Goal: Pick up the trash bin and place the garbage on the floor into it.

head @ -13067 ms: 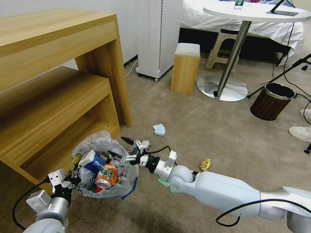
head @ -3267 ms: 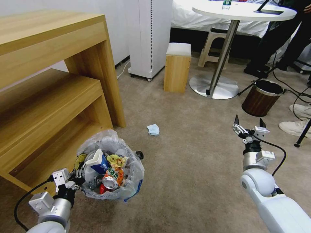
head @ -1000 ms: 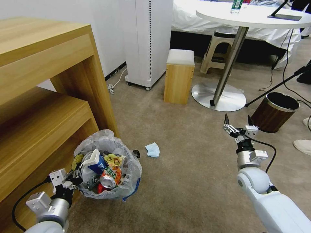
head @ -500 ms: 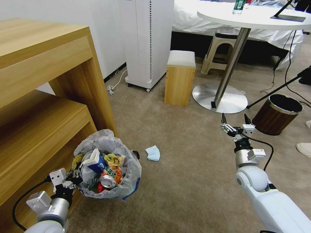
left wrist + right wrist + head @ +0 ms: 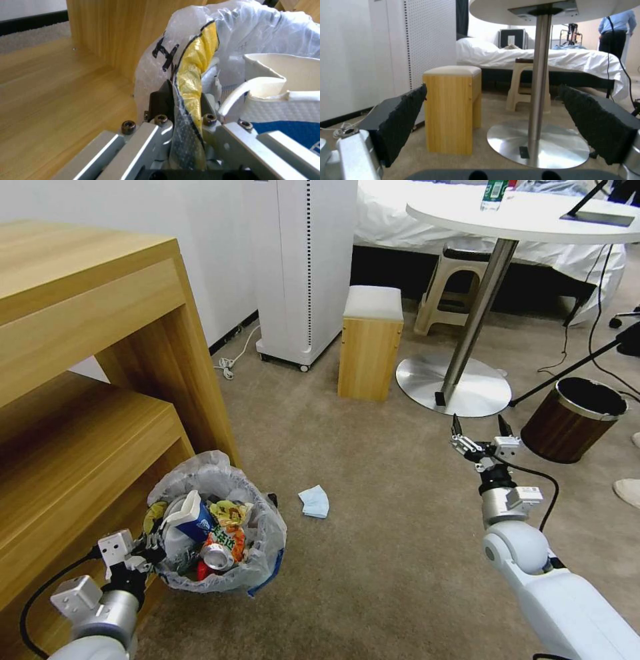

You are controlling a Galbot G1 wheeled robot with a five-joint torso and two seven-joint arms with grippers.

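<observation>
The trash bin (image 5: pixel 200 477), a low round bin lined with a crinkly whitish bag, stands on the beige floor (image 5: pixel 373 567) by the wooden shelf. It holds a blue-white cup (image 5: pixel 191 517), a yellow wrapper (image 5: pixel 231 511) and a crushed can (image 5: pixel 215 557). My left gripper (image 5: pixel 145 555) is shut on the bin's near rim; the left wrist view shows the left gripper (image 5: pixel 184 96) pinching the bag edge (image 5: pixel 186 117). A crumpled light-blue paper (image 5: pixel 314 501), garbage, lies on the carpet just right of the bin. My right gripper (image 5: pixel 479 428) hangs open above the carpet farther right, and in the right wrist view the right gripper (image 5: pixel 500 120) is empty.
A wooden shelf unit (image 5: pixel 87 380) stands close on the left. Ahead are a white tower appliance (image 5: pixel 300 267), a wooden stool (image 5: pixel 370 347) and a round table's metal base (image 5: pixel 460 390). A brown wood-grain bin (image 5: pixel 573 423) and cables lie at the right.
The camera has moved, so the whole scene has shifted. Since 13 s ago my right gripper has left the bin and moved right, open; the yellow wrapper is off the carpet. The left gripper's hold is unchanged.
</observation>
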